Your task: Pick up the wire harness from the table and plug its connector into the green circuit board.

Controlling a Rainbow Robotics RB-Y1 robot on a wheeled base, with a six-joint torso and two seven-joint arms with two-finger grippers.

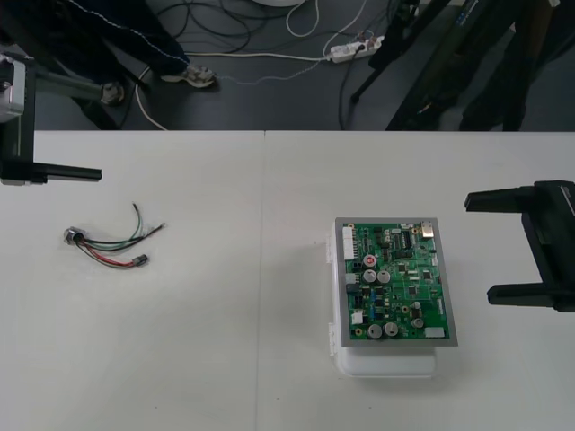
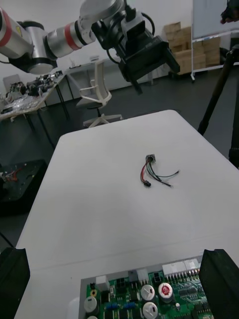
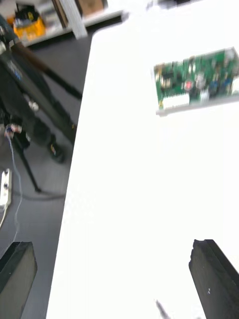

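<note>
Two open grippers flank your desk, and neither holds anything. Nearest the robot, toward the near right corner, the green circuit board lies flat on its white base, whose rim shows along the near side. The right gripper hovers at the desk's right edge just beside the board, its black fingers spread wide and pointing toward it without touching. On the left half, the wire harness lies loose on the desk, well apart from the board. Its round metal socket faces the left edge and its small black plug lies on the nearer side. Farthest, by the left edge toward the far left corner, you have the left gripper, fingers far apart, beyond the harness and clear of it.
</note>
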